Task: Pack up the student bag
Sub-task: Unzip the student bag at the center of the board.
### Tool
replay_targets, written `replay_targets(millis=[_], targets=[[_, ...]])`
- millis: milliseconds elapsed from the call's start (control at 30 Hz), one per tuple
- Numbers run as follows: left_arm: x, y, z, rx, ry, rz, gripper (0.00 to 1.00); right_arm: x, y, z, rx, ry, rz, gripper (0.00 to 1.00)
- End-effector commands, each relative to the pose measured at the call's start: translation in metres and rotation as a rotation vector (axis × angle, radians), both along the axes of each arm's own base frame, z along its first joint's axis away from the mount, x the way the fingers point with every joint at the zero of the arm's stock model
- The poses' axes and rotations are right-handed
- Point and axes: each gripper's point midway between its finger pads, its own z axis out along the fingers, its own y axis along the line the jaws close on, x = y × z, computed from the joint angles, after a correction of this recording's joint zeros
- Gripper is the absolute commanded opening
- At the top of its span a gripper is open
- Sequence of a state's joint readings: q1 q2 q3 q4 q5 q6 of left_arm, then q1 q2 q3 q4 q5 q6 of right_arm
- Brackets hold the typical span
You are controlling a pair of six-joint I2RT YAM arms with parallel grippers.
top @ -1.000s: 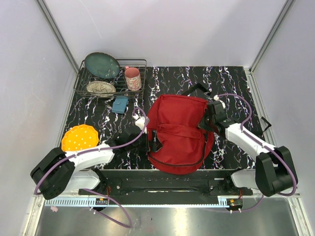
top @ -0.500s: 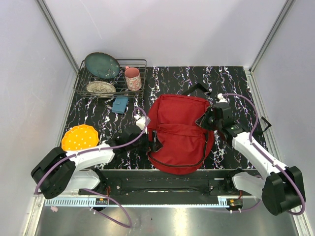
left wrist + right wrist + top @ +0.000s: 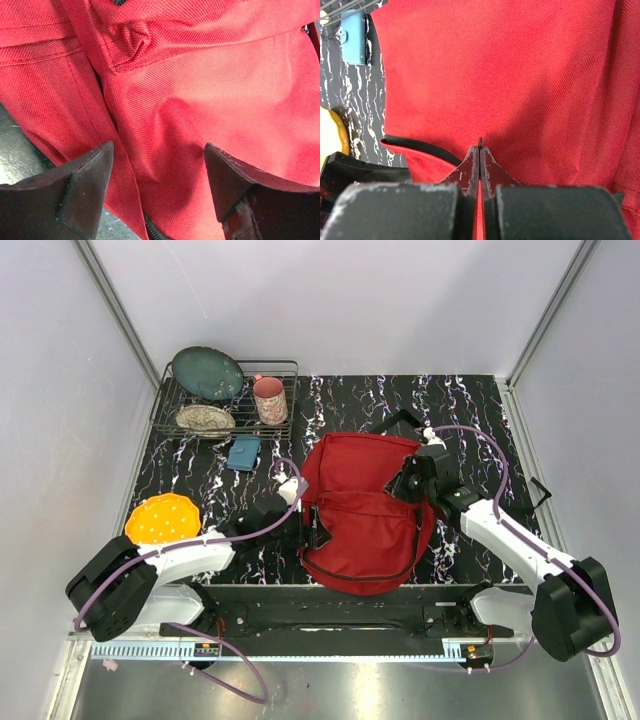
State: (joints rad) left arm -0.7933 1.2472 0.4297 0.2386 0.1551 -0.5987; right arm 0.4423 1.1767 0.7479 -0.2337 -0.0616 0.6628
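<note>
The student bag (image 3: 365, 510) is a red backpack lying flat in the middle of the marbled table. At its left edge, my left gripper (image 3: 305, 525) is open. In the left wrist view its jaws (image 3: 157, 147) straddle a fold of the red fabric (image 3: 200, 75) beside a black zipper line. My right gripper (image 3: 398, 488) rests on the bag's upper right part. Seen from the right wrist, its fingers (image 3: 479, 147) are shut, a thin black tab pinched at their tips, over the red fabric (image 3: 520, 75).
A wire rack (image 3: 290, 425) at the back left holds a green plate (image 3: 207, 372), a patterned dish (image 3: 205, 419) and a pink mug (image 3: 269, 400). A small blue case (image 3: 243, 452) lies in front of it. An orange plate (image 3: 162, 520) sits near the left arm.
My right gripper has slid left across the top of the bag. The left gripper's jaws have stayed about as open as before at the bag's left edge.
</note>
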Motion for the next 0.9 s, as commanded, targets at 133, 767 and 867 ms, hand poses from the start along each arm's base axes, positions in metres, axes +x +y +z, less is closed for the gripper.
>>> replay_targets(millis=[133, 767, 867], targets=[[0.001, -0.016, 0.033, -0.109, -0.084, -0.052, 0.76, 0.026, 0.020, 0.036, 0.031, -0.095, -0.028, 0.00], [0.003, -0.017, 0.045, -0.131, -0.120, -0.047, 0.75, 0.043, 0.053, 0.056, 0.039, -0.134, -0.040, 0.00], [0.002, -0.022, 0.082, -0.140, -0.238, -0.061, 0.78, 0.043, 0.044, 0.054, -0.013, -0.127, -0.065, 0.00]])
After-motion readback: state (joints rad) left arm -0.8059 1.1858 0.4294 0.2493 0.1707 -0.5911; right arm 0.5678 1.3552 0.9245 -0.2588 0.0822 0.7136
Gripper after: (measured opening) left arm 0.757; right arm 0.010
